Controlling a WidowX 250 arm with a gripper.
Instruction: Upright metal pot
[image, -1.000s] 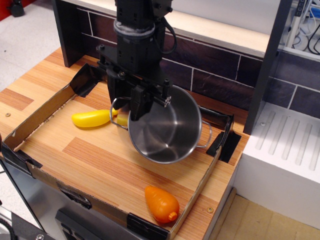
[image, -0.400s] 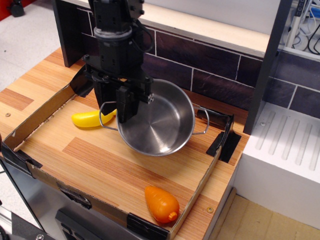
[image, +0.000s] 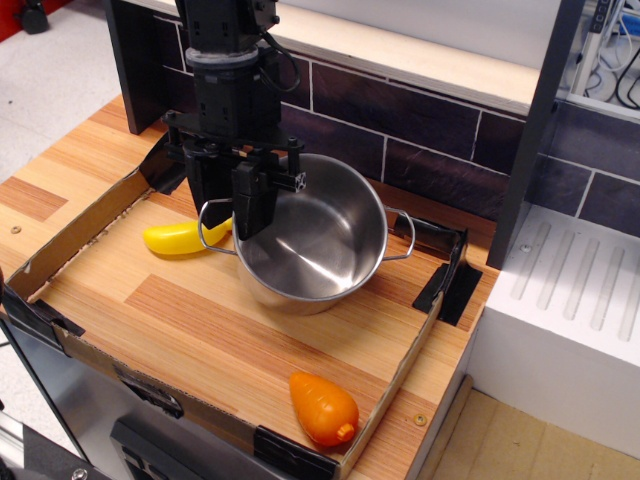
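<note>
The metal pot (image: 315, 245) is a shiny steel cylinder with two wire loop handles. It is still tilted on the wooden tray floor, its mouth facing up and well toward the camera. My gripper (image: 250, 215) hangs from the black arm directly over the pot's left rim. Its fingers (image: 243, 205) straddle the rim beside the left handle and look closed on it.
A low cardboard-walled tray (image: 60, 335) surrounds the work area. A yellow plastic vegetable (image: 180, 238) lies left of the pot, partly behind the handle. An orange plastic carrot (image: 322, 408) lies near the front right corner. A dark tiled wall (image: 440, 125) stands behind.
The pot has turned from lying tilted with its mouth toward the camera to being somewhat less tilted. The gripper moved left with it and lowered it onto the tray floor.
</note>
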